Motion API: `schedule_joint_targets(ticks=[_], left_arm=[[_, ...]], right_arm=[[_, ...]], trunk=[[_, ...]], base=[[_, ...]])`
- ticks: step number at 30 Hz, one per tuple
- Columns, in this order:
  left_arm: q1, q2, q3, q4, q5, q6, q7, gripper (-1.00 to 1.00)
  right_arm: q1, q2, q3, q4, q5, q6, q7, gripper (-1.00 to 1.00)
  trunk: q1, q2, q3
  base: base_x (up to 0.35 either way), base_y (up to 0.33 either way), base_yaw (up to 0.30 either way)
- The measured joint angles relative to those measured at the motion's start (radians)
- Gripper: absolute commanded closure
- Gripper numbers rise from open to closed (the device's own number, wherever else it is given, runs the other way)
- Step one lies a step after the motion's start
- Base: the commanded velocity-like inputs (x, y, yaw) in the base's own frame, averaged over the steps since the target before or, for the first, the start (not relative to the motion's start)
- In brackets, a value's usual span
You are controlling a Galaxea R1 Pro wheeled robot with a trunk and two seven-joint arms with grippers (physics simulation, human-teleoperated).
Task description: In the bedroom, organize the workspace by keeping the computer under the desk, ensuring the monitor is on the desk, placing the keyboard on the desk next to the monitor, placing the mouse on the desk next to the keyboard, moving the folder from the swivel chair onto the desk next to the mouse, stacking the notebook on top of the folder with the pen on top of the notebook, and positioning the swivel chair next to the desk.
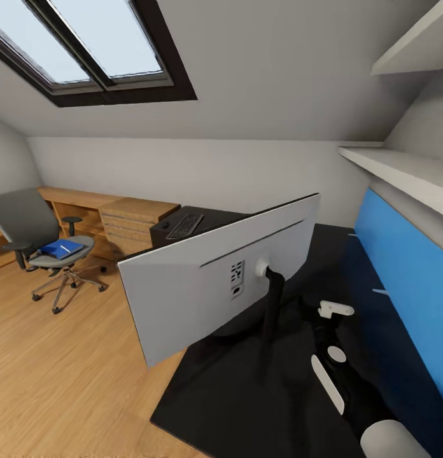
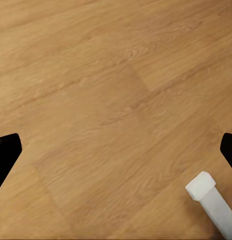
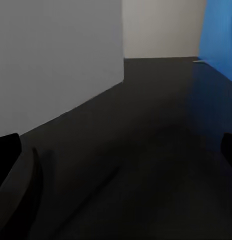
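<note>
The monitor (image 1: 221, 280) shows its grey back in the middle of the head view, tilted, its black stand (image 1: 272, 305) over a black desk top. My right gripper (image 3: 116, 155) is open just behind the monitor; its fingertips (image 3: 6, 160) are wide apart with nothing between them. Behind the monitor, the keyboard (image 1: 184, 226) lies on a black box (image 1: 163, 240), with a small dark thing (image 1: 164, 224) beside it. At the left, the blue folder (image 1: 61, 248) rests on the grey swivel chair (image 1: 30, 222). The wooden desk (image 1: 129, 213) stands along the far wall. My left gripper (image 2: 116, 155) is open above bare wooden floor (image 2: 106, 100).
A blue desk panel (image 1: 406, 280) runs along the right, with white shelves (image 1: 400, 165) above it. A skylight (image 1: 88, 44) sits in the sloped ceiling. Wooden floor (image 1: 69, 369) stretches between the black desk and the chair. A white desk foot (image 2: 211, 202) shows in the left wrist view.
</note>
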Motion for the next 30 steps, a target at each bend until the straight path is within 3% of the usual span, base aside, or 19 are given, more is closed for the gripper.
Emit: schedule_joint_targets(ticks=[4, 9, 16, 24, 25, 30], left_arm=[[0.0, 0.0, 0.0, 0.0, 0.0, 0.0, 0.0, -1.0], [0.0, 0.0, 0.0, 0.0, 0.0, 0.0, 0.0, -1.0], [0.0, 0.0, 0.0, 0.0, 0.0, 0.0, 0.0, -1.0], [0.0, 0.0, 0.0, 0.0, 0.0, 0.0, 0.0, -1.0], [0.0, 0.0, 0.0, 0.0, 0.0, 0.0, 0.0, -1.0], [0.0, 0.0, 0.0, 0.0, 0.0, 0.0, 0.0, -1.0]], right_arm=[[0.0, 0.001, -0.001, 0.001, -0.001, 0.024, -0.001, -1.0], [-0.001, 0.002, -0.018, 0.0, -0.006, 0.184, -0.036, -1.0], [-0.003, 0.005, -0.05, -0.002, -0.015, 0.253, -0.091, -1.0], [-0.002, 0.022, -0.069, -0.115, -0.029, 0.276, -0.123, -1.0], [-0.001, 0.041, -0.071, -0.142, -0.031, 0.278, -0.13, -1.0], [0.016, 0.057, -0.07, -0.148, -0.028, 0.267, -0.145, -1.0]], trunk=[[0.0, 0.0, 0.0], [-0.001, 0.0, 0.0], [-0.001, 0.0, 0.0], [0.0, 0.0, 0.0], [0.0, 0.0, 0.0], [0.0, 0.0, 0.0]], base=[[-0.307, 0.087, 0.0], [-0.105, 0.055, 0.0], [-0.016, 0.007, 0.0], [-0.241, 0.001, 0.0], [-0.327, 0.017, 0.0], [-0.3, 0.141, 0.0]])
